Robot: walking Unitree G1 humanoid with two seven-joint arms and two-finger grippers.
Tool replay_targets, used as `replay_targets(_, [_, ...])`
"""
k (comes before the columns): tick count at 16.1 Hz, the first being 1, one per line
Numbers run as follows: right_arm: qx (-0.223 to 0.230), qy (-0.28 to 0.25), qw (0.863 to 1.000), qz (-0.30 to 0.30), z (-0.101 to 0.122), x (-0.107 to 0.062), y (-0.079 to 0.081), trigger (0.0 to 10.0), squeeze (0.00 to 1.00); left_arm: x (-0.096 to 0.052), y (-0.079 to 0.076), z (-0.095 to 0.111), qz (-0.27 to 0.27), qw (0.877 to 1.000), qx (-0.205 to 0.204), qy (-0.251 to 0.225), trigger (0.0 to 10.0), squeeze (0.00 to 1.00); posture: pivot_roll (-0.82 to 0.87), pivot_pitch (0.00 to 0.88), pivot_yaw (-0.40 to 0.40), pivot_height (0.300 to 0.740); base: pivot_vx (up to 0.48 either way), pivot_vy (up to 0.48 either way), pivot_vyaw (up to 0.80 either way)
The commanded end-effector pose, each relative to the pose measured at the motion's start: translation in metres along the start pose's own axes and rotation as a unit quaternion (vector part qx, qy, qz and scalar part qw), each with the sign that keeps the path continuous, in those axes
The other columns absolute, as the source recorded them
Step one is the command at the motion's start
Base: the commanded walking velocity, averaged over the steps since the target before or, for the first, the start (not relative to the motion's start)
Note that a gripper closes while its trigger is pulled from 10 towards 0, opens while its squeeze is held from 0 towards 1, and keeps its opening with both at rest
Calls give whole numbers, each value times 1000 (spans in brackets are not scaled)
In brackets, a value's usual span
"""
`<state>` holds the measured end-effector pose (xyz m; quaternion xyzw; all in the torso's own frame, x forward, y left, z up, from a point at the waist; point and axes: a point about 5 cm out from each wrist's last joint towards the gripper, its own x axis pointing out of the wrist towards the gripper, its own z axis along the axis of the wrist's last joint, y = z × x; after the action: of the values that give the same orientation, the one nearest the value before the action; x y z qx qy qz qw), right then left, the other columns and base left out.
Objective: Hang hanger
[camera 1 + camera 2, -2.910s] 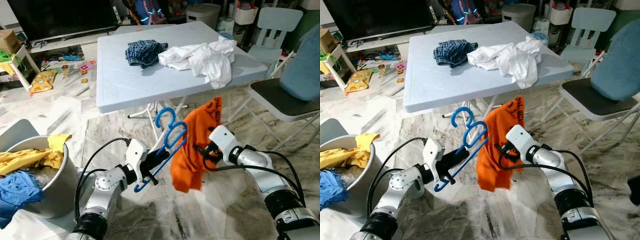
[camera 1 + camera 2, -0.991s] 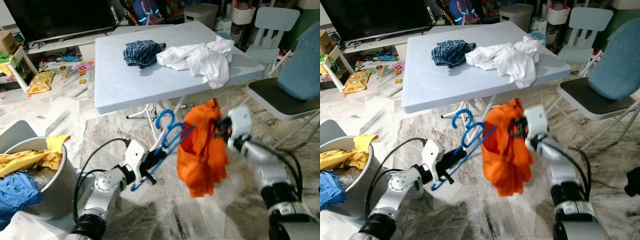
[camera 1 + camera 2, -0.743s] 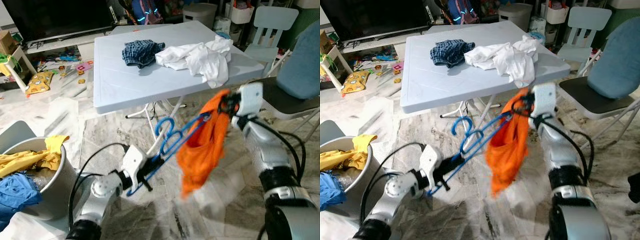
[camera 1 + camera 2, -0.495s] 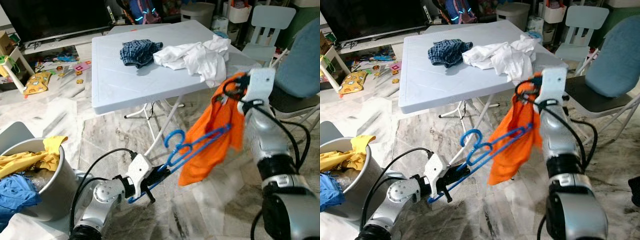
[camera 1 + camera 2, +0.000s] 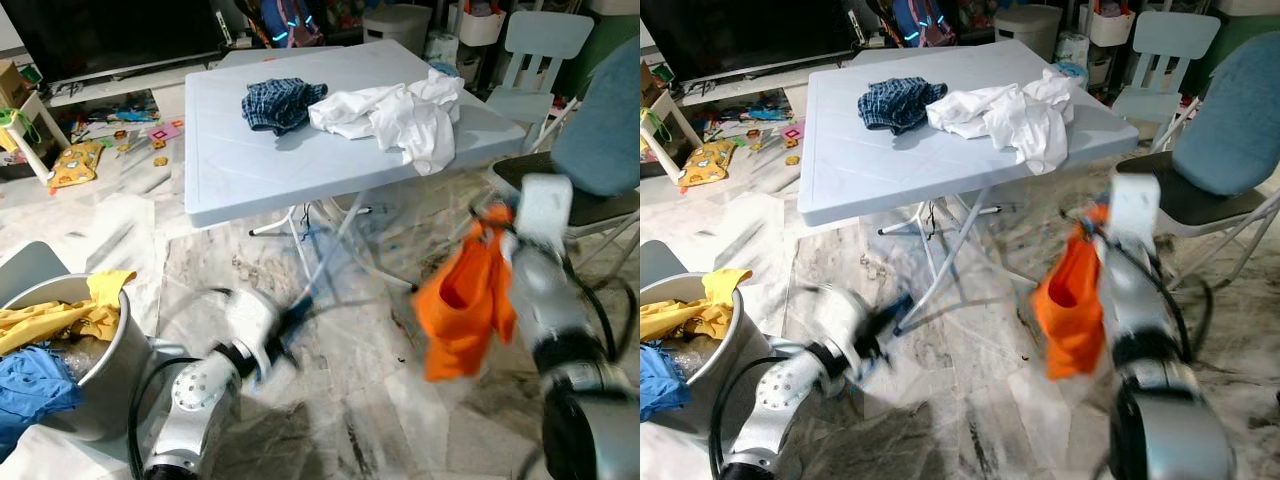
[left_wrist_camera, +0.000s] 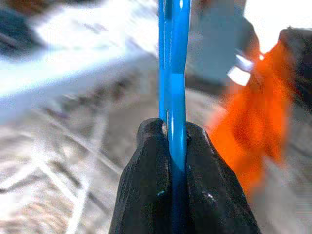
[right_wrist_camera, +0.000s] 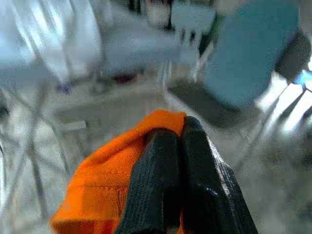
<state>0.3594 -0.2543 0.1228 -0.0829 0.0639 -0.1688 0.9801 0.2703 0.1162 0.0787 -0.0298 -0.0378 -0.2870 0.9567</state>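
While the left gripper (image 6: 171, 134) is clenching a hanger (image 6: 173, 73), the right gripper (image 7: 179, 131) is pinching an orange shirt (image 5: 463, 315); the bucket (image 5: 110, 375) is holding clothes (image 5: 45, 340).

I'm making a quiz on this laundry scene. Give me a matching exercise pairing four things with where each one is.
Things:
1. blue hanger
2. orange garment
3. white clothes
4. yellow cloth

Places:
A. in the grey bin
B. piled on the table
C. pinched in the left claw
D. pinched in the right claw

Pairs: 1-C, 2-D, 3-B, 4-A
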Motion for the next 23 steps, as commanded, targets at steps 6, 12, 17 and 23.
replay_targets(6, [56,-81,983,152,2,-26,29,0,0,-10,27,8,183,983,5,-4,10000,0,-183,0,55,740,0,0,0])
replay_targets(12, [84,-159,953,244,33,-51,48,0,0,-8,43,27,249,968,6,-30,10000,0,-187,0,75,740,85,0,0])
replay_targets(17, [73,-171,940,286,38,-64,55,0,0,-12,42,24,270,963,-7,-22,10000,0,-186,0,69,740,333,0,0])
replay_targets(23, [48,-180,925,332,43,-75,69,1765,0,-7,43,29,274,961,-13,-29,10000,0,-193,0,73,740,398,0,0])
